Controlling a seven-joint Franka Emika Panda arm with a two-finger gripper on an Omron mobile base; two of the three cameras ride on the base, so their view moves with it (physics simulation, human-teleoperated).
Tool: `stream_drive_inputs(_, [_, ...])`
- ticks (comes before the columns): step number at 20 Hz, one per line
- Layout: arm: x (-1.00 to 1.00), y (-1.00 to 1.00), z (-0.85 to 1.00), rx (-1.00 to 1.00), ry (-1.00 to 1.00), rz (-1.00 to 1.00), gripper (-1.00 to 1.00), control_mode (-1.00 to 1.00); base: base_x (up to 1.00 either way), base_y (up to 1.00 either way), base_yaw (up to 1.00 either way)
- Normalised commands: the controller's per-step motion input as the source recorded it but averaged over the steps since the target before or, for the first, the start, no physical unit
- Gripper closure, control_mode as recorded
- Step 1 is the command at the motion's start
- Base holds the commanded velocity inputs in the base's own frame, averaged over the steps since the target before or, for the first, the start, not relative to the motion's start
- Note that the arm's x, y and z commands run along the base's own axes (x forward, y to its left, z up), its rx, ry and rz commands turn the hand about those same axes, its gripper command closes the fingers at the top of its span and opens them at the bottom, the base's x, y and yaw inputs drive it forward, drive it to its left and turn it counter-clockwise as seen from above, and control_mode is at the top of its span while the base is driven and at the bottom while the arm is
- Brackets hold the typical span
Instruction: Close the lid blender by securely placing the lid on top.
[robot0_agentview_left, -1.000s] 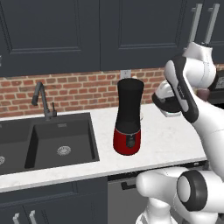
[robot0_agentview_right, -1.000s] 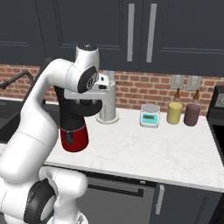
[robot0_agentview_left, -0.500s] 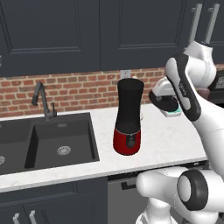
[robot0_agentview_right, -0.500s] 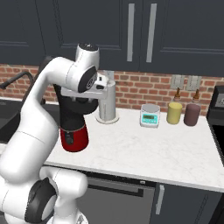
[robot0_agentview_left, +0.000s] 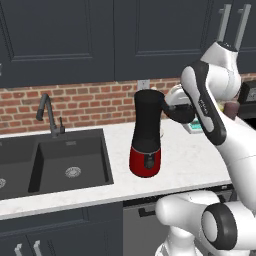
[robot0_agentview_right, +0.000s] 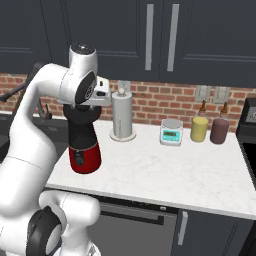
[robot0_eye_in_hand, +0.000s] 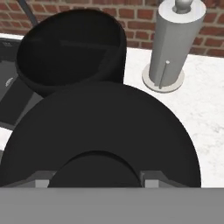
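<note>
lid (robot0_eye_in_hand: 100, 135): flat black disc, clamped in the closed gripper (robot0_eye_in_hand: 98, 186), spreading out just ahead of the fingers (robot0_eye_in_hand: 151, 183). blender (robot0_eye_in_hand: 72, 48): open black jar on the counter (robot0_eye_in_hand: 201, 109), beyond the lid's far edge, paper-towel holder (robot0_eye_in_hand: 175, 43) beside.

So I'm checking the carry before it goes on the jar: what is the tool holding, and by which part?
The tool holds the black lid, apparently by its middle; the exact contact is hidden. The blender jar is still open.
</note>
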Motion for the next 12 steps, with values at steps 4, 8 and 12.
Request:
stream_drive_inputs(4, [0.01,0.47,0.17,-0.04,0.00,0.00,1.00,-1.00,0.00,0.00,0.00])
stream_drive_inputs(8, [0.00,0.05,0.21,0.00,0.00,0.00,1.00,-1.00,0.00,0.00,0.00])
stream_drive_inputs(12, [0.01,0.11,0.24,0.00,0.00,0.00,1.00,-1.00,0.00,0.00,0.00])
